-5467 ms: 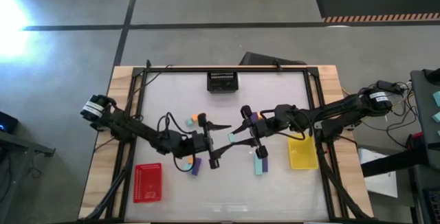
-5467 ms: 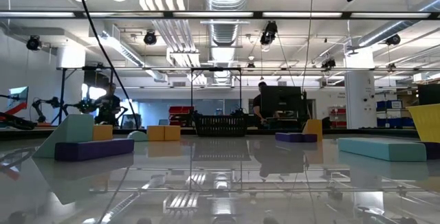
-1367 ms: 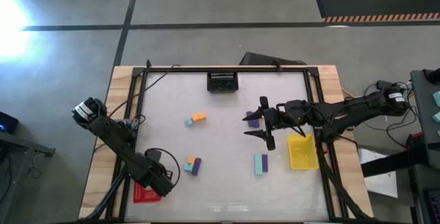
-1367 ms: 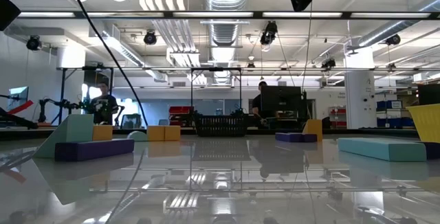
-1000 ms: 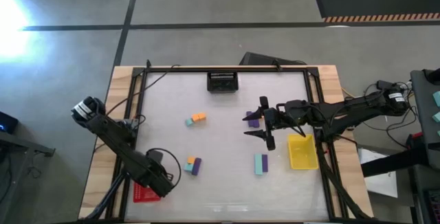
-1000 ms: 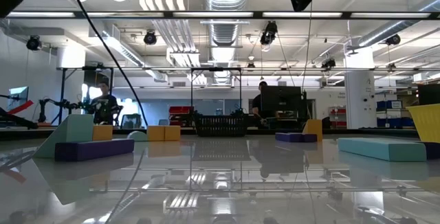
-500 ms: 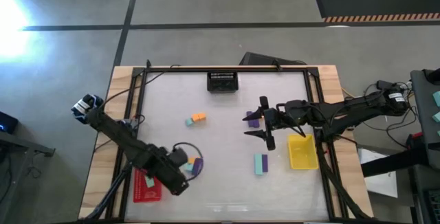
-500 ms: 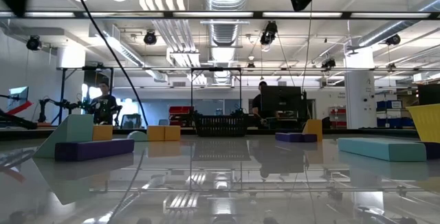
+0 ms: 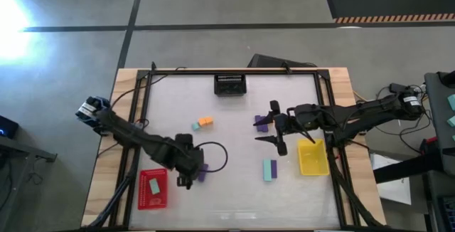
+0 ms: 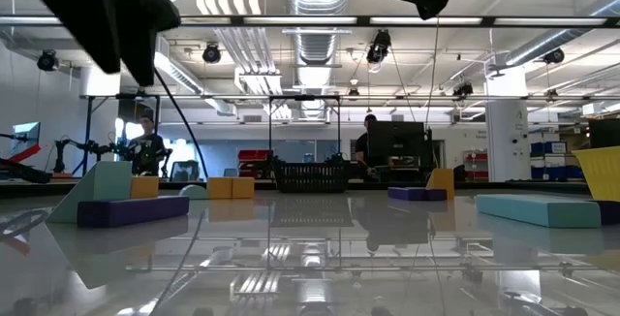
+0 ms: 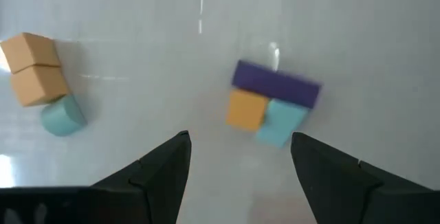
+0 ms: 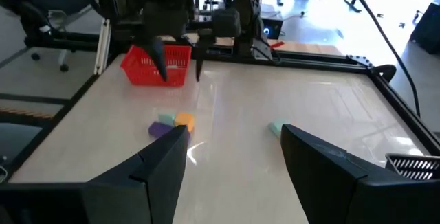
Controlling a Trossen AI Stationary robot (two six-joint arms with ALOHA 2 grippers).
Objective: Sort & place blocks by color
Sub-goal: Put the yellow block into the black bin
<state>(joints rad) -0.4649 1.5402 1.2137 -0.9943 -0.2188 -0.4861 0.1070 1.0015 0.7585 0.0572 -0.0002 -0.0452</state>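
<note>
The left gripper [image 11: 237, 165] is hovering spread over a touching cluster of purple [image 11: 276, 85], orange [image 11: 245, 110] and teal blocks [image 11: 280, 124] lying on the bench [image 9: 234, 189] near the red tray [image 9: 143, 199]. They are probably light, rigid and slick-faced, so pinching flat opposite sides looks safest. The right gripper [image 9: 274, 124] is waiting spread mid-bench.

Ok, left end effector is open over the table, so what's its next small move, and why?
Probably lower the open left end effector onto the small orange cube that sits against the purple rectangular block and teal block; the three are clustered just ahead of it, unsorted.
</note>
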